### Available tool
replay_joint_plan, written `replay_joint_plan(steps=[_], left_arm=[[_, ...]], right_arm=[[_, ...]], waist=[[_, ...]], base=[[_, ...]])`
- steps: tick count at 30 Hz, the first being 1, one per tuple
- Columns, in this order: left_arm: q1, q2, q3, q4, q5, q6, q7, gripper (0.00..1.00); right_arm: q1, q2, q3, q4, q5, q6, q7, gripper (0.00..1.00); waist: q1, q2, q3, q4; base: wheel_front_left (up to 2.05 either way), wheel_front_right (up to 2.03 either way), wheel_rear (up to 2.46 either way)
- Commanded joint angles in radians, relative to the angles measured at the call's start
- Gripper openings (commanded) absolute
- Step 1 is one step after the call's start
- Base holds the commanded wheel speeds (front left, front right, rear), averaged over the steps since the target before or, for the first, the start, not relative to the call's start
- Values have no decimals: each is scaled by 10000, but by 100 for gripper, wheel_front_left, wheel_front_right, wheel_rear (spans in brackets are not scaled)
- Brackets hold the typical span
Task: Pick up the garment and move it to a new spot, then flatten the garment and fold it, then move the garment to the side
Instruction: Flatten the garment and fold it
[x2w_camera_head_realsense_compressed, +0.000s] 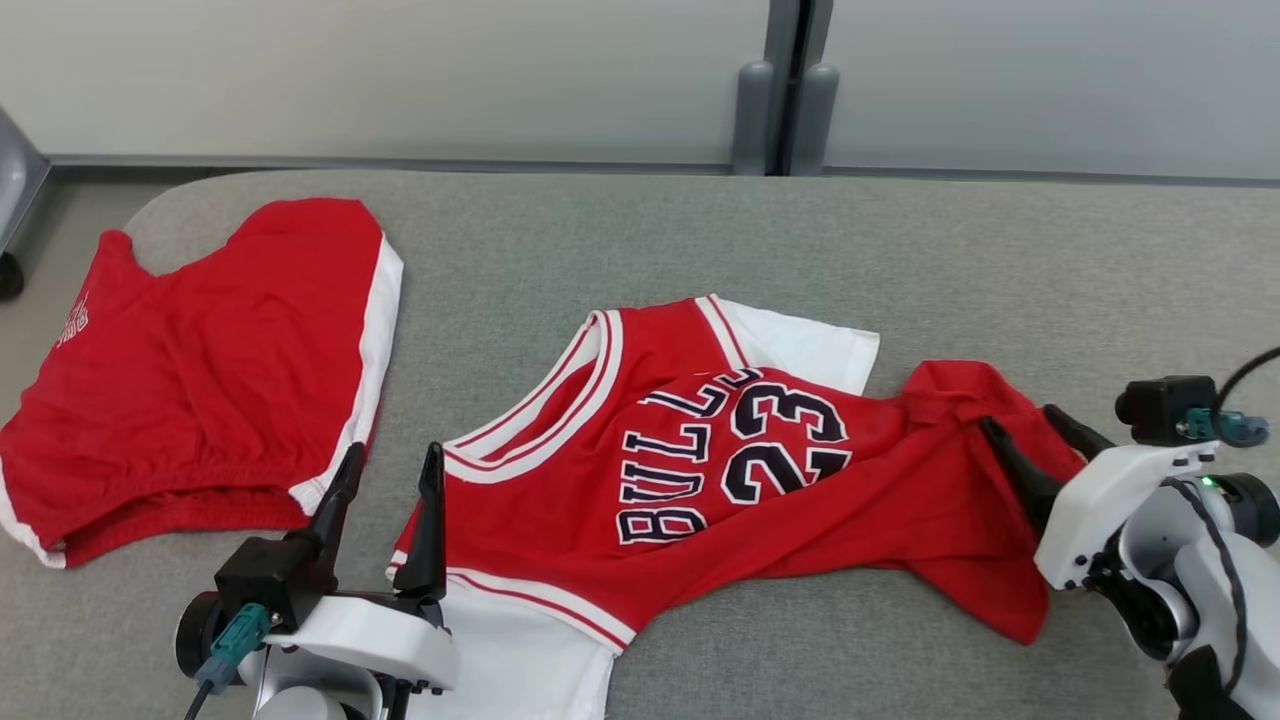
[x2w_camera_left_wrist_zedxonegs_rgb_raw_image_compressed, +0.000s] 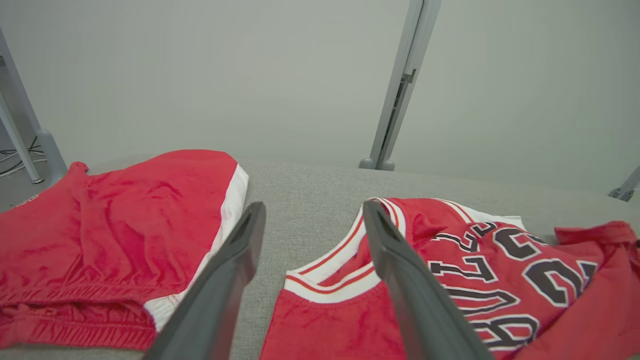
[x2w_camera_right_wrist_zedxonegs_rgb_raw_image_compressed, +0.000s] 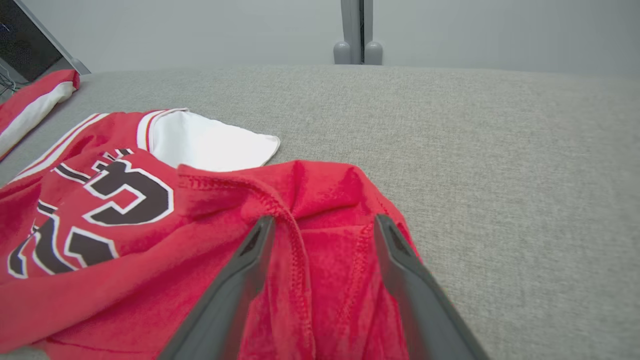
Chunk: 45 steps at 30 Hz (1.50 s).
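Observation:
The garment (x2w_camera_head_realsense_compressed: 700, 470) is a red jersey with white sleeves and dark "BULLS 23" lettering, lying crumpled across the middle of the grey table (x2w_camera_head_realsense_compressed: 900, 260). My left gripper (x2w_camera_head_realsense_compressed: 393, 455) stands open at the jersey's neckline and left shoulder; in the left wrist view the left gripper (x2w_camera_left_wrist_zedxonegs_rgb_raw_image_compressed: 314, 207) has bare table and the jersey's neckline between its fingers and the jersey (x2w_camera_left_wrist_zedxonegs_rgb_raw_image_compressed: 500, 280) runs on to their right. My right gripper (x2w_camera_head_realsense_compressed: 1022, 420) is open over the bunched red hem at the jersey's right end. In the right wrist view the right gripper (x2w_camera_right_wrist_zedxonegs_rgb_raw_image_compressed: 324, 220) straddles a fold of the jersey (x2w_camera_right_wrist_zedxonegs_rgb_raw_image_compressed: 125, 210) without pinching it.
Red shorts with white trim (x2w_camera_head_realsense_compressed: 200, 370) lie at the table's left end, close to my left gripper. A grey post (x2w_camera_head_realsense_compressed: 790, 100) stands behind the table against a pale wall. The table's rounded left corner lies just beyond the shorts.

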Motion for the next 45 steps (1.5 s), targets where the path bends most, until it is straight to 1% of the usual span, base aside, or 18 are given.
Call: replay_joint_plan(steps=[1, 4, 5, 9, 12, 17, 21, 26, 31, 34, 41, 45], left_arm=[[103, 43, 90, 34, 36, -40, -3, 100], [214, 39, 117, 21, 55, -31, -3, 100], [214, 39, 117, 21, 55, -31, -3, 100], [470, 11, 208, -42, 53, 2, -3, 100], [649, 3, 286, -85, 14, -4, -3, 100], [855, 13, 414, -196, 8, -25, -3, 100], [964, -9, 461, -276, 56, -43, -3, 100], [832, -53, 462, -305, 127, -62, -2, 100], [683, -85, 377, -193, 134, -104, 1, 100], [597, -106, 362, -133, 132, -121, 2, 100], [532, -168, 347, -51, 108, -131, 1, 100], [514, -182, 346, -31, 120, -134, 0, 100]], right_arm=[[158, -194, -21, 96, 2, 2, -377, 100], [410, -268, -220, 35, -35, 2, -1003, 100], [410, -268, -220, 35, -35, 2, -1003, 100], [1031, -350, -706, -310, -206, 2, -2044, 100], [1722, -188, -1169, -777, -345, 2, -2769, 100], [3015, 179, -1862, -1965, -700, 2, -3191, 100], [3796, 520, -1937, -2482, -1042, 2, -3194, 100], [3713, 748, -1534, -2550, -1472, 2, -2726, 100], [3185, 744, -1103, -1980, -2035, 2, -1782, 100], [2918, 752, -1024, -1572, -2351, 2, -1351, 100], [2506, 1105, -1652, -682, -3353, 2, -1050, 100], [2339, 1394, -1829, -311, -3674, 2, -1041, 100]], waist=[[0, 0, -268, -262], [0, 0, -523, -513], [0, 0, -523, -513], [0, 0, -872, -808], [0, 0, -1139, -923], [0, 0, -1325, -987], [0, 0, -1271, -977], [0, 0, -1060, -927], [0, 0, -870, -713], [0, 0, -805, -554], [0, 0, -693, -297], [0, 0, -651, -231]], base=[[0, 0, 0], [0, 0, 0], [0, 0, 0], [0, 0, 0], [0, 0, 0], [0, 0, 0], [0, 0, 0], [0, 0, 0], [0, 0, 0], [0, 0, 0], [0, 0, 0], [0, 0, 0]])
